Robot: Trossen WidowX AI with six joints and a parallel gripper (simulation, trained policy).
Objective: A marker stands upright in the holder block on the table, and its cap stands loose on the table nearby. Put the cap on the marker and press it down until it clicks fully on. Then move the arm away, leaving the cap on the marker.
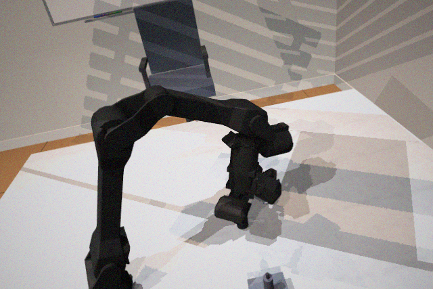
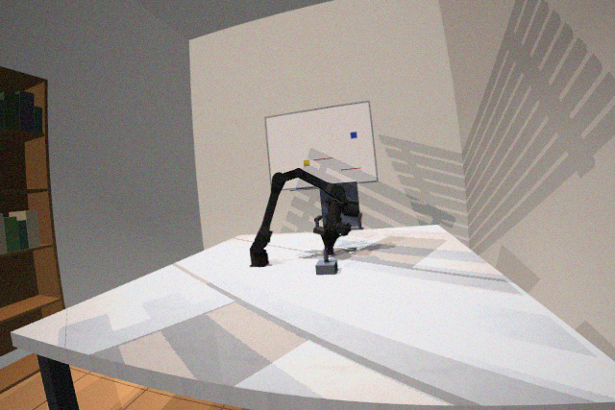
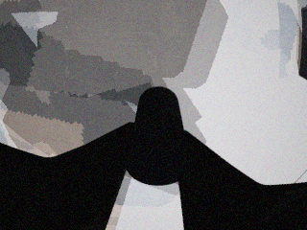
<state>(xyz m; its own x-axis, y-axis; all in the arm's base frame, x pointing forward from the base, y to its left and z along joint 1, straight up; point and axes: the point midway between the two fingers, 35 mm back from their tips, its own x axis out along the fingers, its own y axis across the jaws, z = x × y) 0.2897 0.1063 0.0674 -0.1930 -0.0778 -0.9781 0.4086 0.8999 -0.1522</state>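
The black cap is upright between the fingertips, which meet it on both sides in the wrist view. My gripper is shut on the cap, low at the table top; whether the cap still touches the table I cannot tell. The fingers hide most of the cap in the top view. The grey marker stands upright and uncapped in the holder block. The holder is nearer the top and exterior views than the gripper. A dark edge of it shows at the upper right of the wrist view.
The white table carries the arm's base at the left of the holder. Shadows of arm and blinds fall across it. A dark blue chair and a whiteboard are behind the table, and a bookshelf is at the left.
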